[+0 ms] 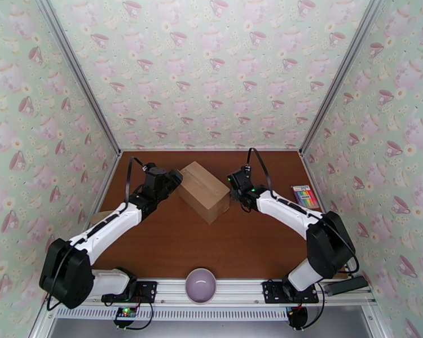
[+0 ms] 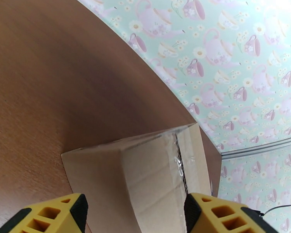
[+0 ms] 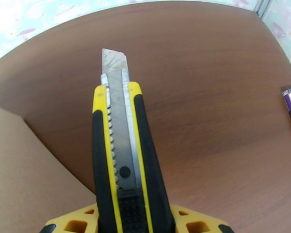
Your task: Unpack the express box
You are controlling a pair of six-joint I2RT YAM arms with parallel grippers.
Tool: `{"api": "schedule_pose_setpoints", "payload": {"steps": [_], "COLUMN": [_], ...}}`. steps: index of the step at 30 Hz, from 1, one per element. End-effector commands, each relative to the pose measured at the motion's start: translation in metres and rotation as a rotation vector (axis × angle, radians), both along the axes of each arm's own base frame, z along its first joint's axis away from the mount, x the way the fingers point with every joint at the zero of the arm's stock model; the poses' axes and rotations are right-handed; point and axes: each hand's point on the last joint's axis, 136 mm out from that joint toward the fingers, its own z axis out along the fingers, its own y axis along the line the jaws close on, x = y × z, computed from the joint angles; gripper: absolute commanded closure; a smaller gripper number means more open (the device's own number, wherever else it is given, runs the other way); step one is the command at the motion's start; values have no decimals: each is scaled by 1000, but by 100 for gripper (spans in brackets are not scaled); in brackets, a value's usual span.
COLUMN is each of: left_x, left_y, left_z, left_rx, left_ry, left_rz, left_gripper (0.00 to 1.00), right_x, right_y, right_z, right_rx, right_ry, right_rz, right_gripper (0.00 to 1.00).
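**Sealed box mid-table, knife ready for the tape**

The box (image 1: 204, 190) sits just past the table's (image 1: 172, 243) centre toward 12 o'clock, sealed, with clear tape (image 2: 179, 160) over its seam. At its 9 o'clock your left gripper (image 1: 173, 178) has its fingers (image 2: 56, 214) wide, framing the box's end; whether they touch can't be told. At its 3 o'clock your right gripper (image 1: 234, 180) is clamped on a knife (image 3: 122, 152), blade (image 3: 114, 61) out. Brace the box first, then run the blade shallowly along the seam; a deep cut risks the contents.

Both arms stretch forward and angle inward toward each other; the left gripper (image 1: 175, 178) has its jaws wide apart, while the right gripper (image 1: 233, 180) clamps a yellow-black utility knife (image 3: 122, 152).
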Motion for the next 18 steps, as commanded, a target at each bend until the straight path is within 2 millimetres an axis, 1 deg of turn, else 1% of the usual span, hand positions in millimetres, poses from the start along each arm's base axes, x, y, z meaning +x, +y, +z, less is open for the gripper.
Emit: {"api": "schedule_pose_setpoints", "payload": {"steps": [1,3,6,9,10,11,15,18], "left_x": [-3,-3,-2,-1,0,1,0,-1], "left_y": [6,3,-3,-14,-19,-23,-35,-40], "left_z": [3,6,13,23,30,36,42,47], "left_rx": [36,33,33,45,47,50,92,117], "left_ry": [-7,-10,-20,-34,-44,-53,-45,-53], "left_rz": [-6,-22,-63,-134,-160,-186,-258,-289], "left_gripper": [28,29,29,29,29,29,28,28], "right_x": [2,0,-4,-10,-13,-17,-36,-55], "right_y": [0,-4,-15,-19,-21,-21,-26,-22], "right_z": [6,12,29,44,49,53,70,82], "right_rx": [-19,-36,-70,-82,-83,-78,-90,-136], "right_ry": [-6,-15,-46,-54,-56,-57,-55,-60], "right_rz": [-32,-27,-24,10,16,34,75,140], "right_gripper": [100,100,100,100,100,100,100,100]}}
